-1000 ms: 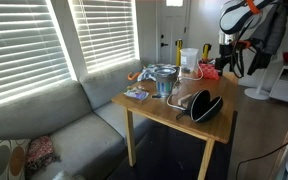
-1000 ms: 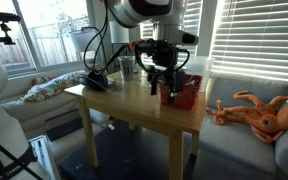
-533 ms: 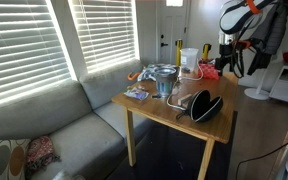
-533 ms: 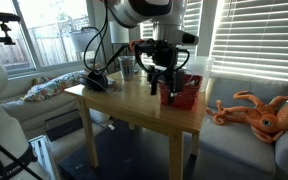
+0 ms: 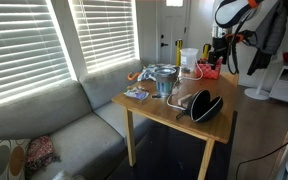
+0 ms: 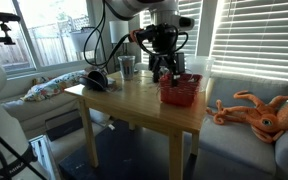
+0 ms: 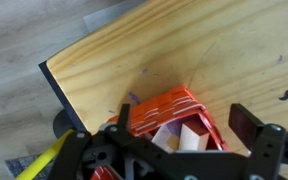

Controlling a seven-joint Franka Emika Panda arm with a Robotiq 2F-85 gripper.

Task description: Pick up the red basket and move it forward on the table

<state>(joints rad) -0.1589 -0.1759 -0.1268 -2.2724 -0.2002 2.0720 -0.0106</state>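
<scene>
In the wrist view the gripper (image 7: 186, 125) hangs directly above the red basket (image 7: 169, 108) on the table (image 7: 204, 45), jaws spread wide either side, gripping nothing.

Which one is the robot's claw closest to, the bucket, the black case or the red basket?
The red basket: the gripper hangs right above it, while the metal bucket and black case sit farther along the table.

One table (image 5: 156, 106) carries one basket (image 6: 180, 91), one metal bucket (image 5: 165, 80), one white cup (image 5: 188, 60) and one black case (image 5: 205, 106). One gripper (image 6: 165, 72) hangs over it. One grey sofa (image 5: 54, 125) stands left, with two blinds (image 5: 19, 45) behind, and one orange octopus toy (image 6: 259, 113) lies at the right in an exterior view.
</scene>
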